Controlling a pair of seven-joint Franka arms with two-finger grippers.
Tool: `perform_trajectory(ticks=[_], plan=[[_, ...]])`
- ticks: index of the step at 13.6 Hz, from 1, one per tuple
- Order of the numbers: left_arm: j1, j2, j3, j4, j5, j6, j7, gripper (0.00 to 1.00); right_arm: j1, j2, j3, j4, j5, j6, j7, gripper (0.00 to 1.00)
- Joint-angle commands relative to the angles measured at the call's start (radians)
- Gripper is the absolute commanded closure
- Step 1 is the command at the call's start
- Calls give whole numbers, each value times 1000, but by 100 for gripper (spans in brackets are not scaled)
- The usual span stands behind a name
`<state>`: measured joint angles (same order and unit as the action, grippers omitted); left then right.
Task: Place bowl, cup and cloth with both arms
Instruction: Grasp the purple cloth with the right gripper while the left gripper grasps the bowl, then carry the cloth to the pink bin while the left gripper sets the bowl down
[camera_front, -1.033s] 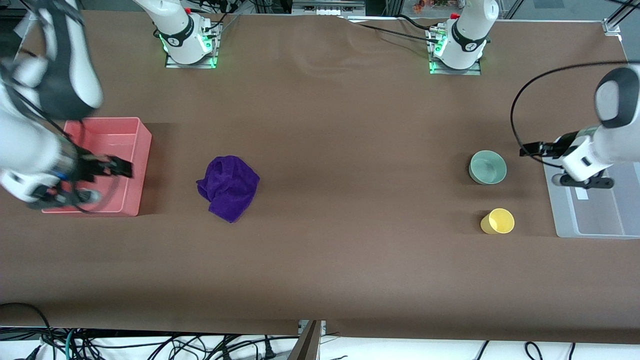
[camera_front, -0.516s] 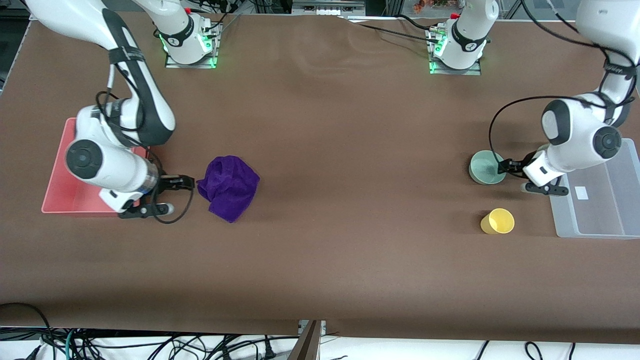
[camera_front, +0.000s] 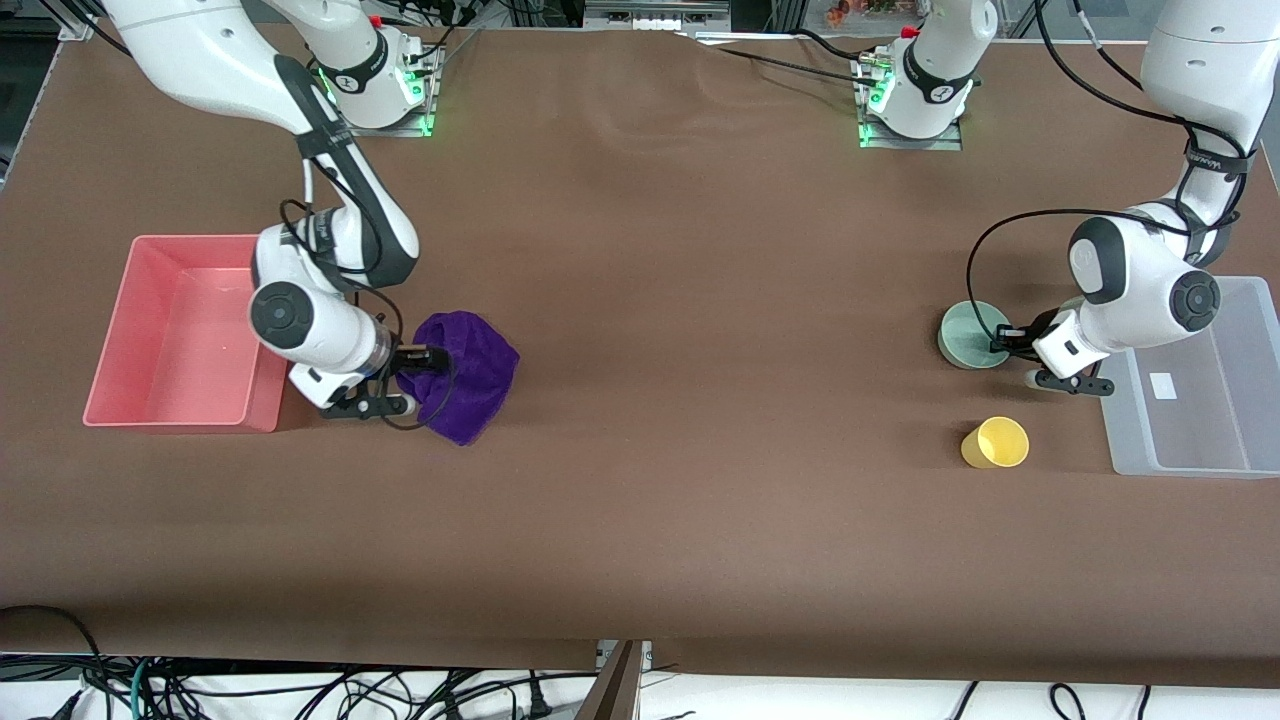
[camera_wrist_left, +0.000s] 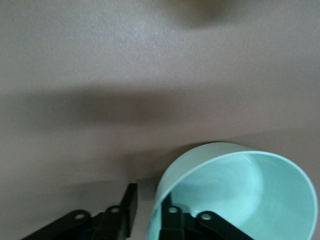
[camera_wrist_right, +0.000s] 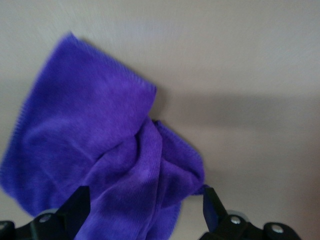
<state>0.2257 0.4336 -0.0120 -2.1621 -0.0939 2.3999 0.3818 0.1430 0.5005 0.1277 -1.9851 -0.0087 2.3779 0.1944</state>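
The purple cloth (camera_front: 465, 375) lies rumpled on the table beside the pink bin. My right gripper (camera_front: 432, 356) is low at the cloth's edge, open wide, still above the cloth, with nothing between its fingertips (camera_wrist_right: 80, 200). The mint-green bowl (camera_front: 968, 335) sits toward the left arm's end. My left gripper (camera_front: 1003, 340) is closing and straddles the bowl's rim (camera_wrist_left: 165, 180), one finger (camera_wrist_left: 172, 212) inside the bowl and the other outside. The yellow cup (camera_front: 996, 443) stands alone, nearer to the front camera than the bowl.
A pink bin (camera_front: 130, 330) stands at the right arm's end of the table, beside the cloth. A clear plastic bin (camera_front: 1200, 420) stands at the left arm's end, beside the bowl and cup. The table is covered in brown.
My right gripper swung from over the pink bin to the cloth's edge. My left gripper moved from over the clear bin to the bowl's rim. Bowl, cup and cloth have not moved.
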Motion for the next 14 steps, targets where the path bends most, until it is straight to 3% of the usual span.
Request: perform_trajectory(ticks=[1, 2, 3, 4, 7, 10, 14], plan=[[12, -45, -10, 10, -29, -43, 39, 100, 0, -2, 10, -60, 10, 60, 10, 0], [12, -80, -10, 18, -29, -86, 49, 100, 1, 0, 10, -60, 10, 60, 8, 27], [12, -116, -5, 46, -29, -169, 57, 100, 3, -2, 10, -60, 10, 60, 13, 72], [20, -137, -2, 104, -27, -277, 60, 100, 3, -2, 12, -58, 10, 55, 14, 100], [82, -128, 0, 350, -14, -581, 141, 100, -2, -11, 10, -25, 10, 21, -3, 100], [165, -69, 1, 522, 87, -599, 297, 100, -8, -22, 7, 81, 9, -136, -10, 100], [299, 123, 3, 711, 112, -576, 484, 100, -22, -34, 1, 271, 6, -397, -82, 100]])
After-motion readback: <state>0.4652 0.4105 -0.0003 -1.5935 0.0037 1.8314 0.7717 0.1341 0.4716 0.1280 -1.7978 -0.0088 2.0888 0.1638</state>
